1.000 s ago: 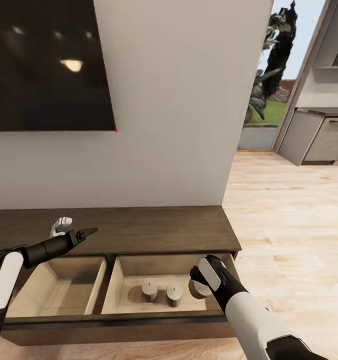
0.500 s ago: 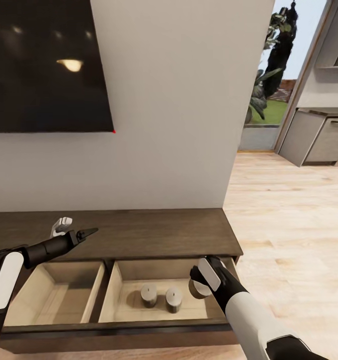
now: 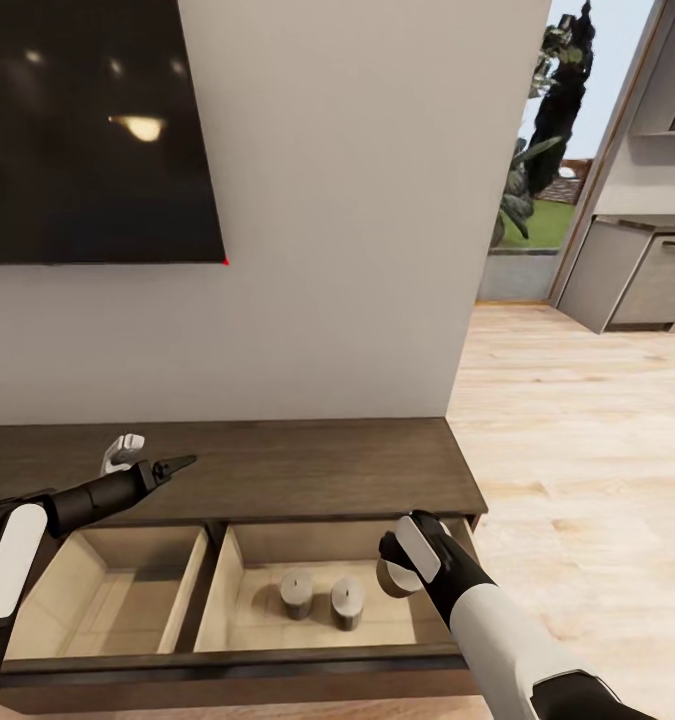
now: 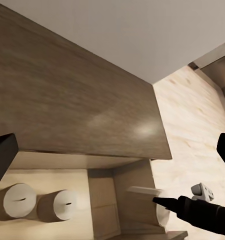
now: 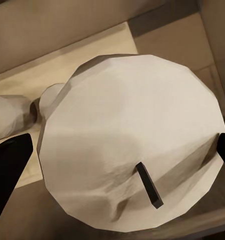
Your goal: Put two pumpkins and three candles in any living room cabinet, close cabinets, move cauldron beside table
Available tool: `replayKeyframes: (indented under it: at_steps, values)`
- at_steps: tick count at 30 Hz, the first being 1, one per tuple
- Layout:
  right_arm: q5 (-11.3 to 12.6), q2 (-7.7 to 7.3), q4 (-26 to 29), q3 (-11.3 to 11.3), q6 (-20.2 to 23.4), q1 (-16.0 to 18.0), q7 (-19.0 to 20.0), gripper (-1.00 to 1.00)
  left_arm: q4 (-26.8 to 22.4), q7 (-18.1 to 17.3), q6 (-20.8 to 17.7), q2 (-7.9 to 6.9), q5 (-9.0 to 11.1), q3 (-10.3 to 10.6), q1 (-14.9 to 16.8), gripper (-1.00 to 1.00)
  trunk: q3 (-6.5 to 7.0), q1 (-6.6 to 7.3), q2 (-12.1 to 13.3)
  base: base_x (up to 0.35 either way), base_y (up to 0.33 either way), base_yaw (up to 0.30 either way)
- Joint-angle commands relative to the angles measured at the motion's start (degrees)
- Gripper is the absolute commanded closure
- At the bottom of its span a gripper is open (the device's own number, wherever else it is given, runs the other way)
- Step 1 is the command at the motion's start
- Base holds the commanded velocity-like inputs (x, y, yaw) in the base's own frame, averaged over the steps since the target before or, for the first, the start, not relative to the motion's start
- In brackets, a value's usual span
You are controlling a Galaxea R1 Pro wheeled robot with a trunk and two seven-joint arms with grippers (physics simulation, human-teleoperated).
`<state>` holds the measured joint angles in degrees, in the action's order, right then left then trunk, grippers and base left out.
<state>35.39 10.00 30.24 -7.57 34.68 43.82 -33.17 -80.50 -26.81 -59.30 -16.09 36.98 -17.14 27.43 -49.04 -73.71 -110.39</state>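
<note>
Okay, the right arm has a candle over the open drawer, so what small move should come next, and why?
Probably lower the right gripper a little and open it. It holds the third candle above the open drawer of the cabinet, beside the two candles already standing on the drawer floor, with bare floor showing under it.

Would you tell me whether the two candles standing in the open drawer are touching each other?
Apart. The head view shows beige drawer floor between the left candle and the right candle.

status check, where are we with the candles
Right gripper shut on third squat grey candle, above open right drawer. Two grey candles standing inside. Left gripper idle, open, over dark cabinet top. Nothing blocking.
</note>
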Motion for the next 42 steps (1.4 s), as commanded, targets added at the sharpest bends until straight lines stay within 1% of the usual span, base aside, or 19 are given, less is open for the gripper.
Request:
replayKeyframes:
  at_steps: [1, 9, 18, 21, 22, 24, 32, 42]
  values:
    - [0.38, 0.00, 0.08, -0.16, 0.12, 0.04, -0.45, 1.00, -0.01, -0.44, -0.29, 0.01, -0.30, -0.09, 0.03, -1.00, -0.24, -0.22, -0.44, 0.000, 0.000, 0.000]
    - [0.30, 0.00, -1.14, -0.16, 0.04, 0.04, -0.40, 1.00, -0.01, -0.44, -0.29, 0.01, -0.26, -0.09, 0.05, -1.00, -1.67, -1.98, -3.65, 0.000, 0.000, 0.000]
    - [0.29, 0.00, -1.31, -0.18, -0.02, 0.04, -0.40, 1.00, -0.07, -0.81, -0.31, 0.01, -0.25, -0.09, 0.02, -1.00, -3.29, -3.95, -7.26, 0.000, 0.000, 0.000]
    - [0.24, 0.00, -1.26, -0.17, -0.58, 0.04, -0.40, 1.00, -0.16, -3.21, -0.33, 0.01, -0.25, -0.09, 0.00, -1.00, -3.83, -4.61, -8.46, 0.000, 0.000, 0.000]
    - [0.27, 0.00, -1.28, -0.16, -1.67, 0.04, -0.40, 1.00, -0.17, -4.49, -0.35, 0.01, -0.25, -0.09, -0.05, -1.00, -4.01, -4.83, -8.86, 0.000, 0.000, 0.000]
    - [0.28, 0.00, -1.31, -0.16, -2.80, 0.04, -0.40, 1.00, -0.21, -5.90, -0.37, -0.04, -0.25, -0.09, -0.31, -1.00, -4.36, -5.27, -9.67, 0.000, 0.000, 0.000]
    - [0.22, 0.00, -1.29, -0.16, -3.92, 0.04, -0.40, 1.00, -1.03, -9.99, -0.38, -0.25, -0.32, -0.23, -0.87, -1.00, -5.80, -7.03, -12.87, 0.000, 0.000, 0.000]
    - [0.33, 0.00, -1.33, -0.13, -5.18, 0.04, -0.40, 1.00, -1.20, -10.53, -0.38, -0.34, -0.25, -0.27, -0.90, -1.00, -7.60, -9.22, -16.88, 0.000, 0.000, 0.000]
